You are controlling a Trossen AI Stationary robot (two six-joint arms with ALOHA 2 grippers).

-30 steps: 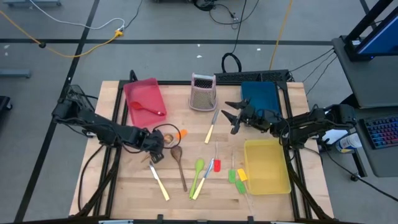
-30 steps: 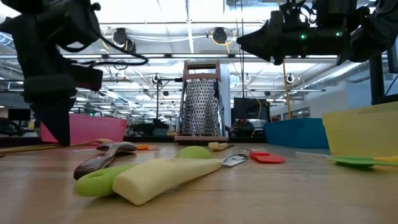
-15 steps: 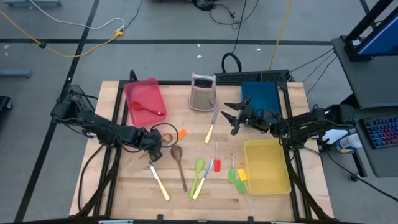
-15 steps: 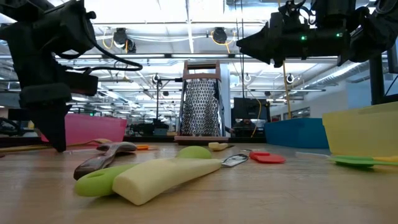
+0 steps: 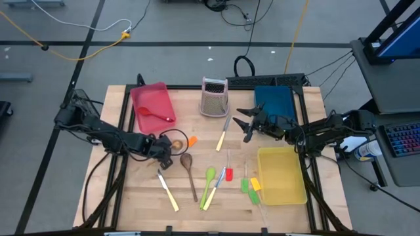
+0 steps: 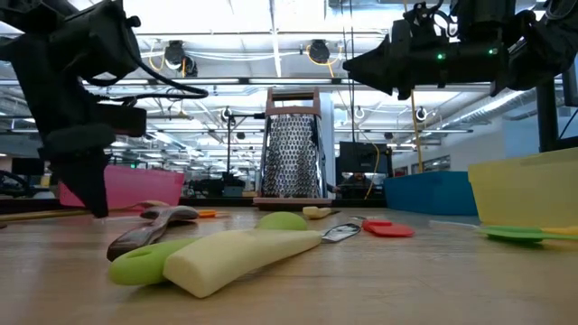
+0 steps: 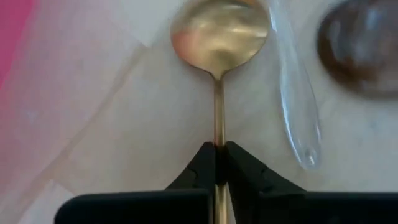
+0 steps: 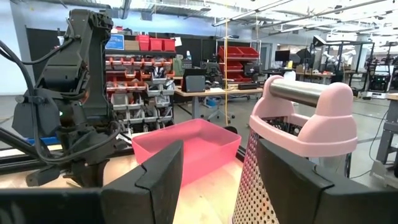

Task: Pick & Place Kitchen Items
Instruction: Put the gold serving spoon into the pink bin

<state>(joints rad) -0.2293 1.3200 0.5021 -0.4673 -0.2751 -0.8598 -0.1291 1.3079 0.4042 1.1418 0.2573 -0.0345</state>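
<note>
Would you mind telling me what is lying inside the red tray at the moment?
In the high view, the red tray holds a single red spoon, lying across its near half. The rest of its floor looks bare; nothing covers it from above.

Gold spoon (image 7: 219, 37) handle's lower end behind the left tool (image 7: 218, 157); brown spoon (image 7: 364, 53) blurred, edge-cropped
</note>
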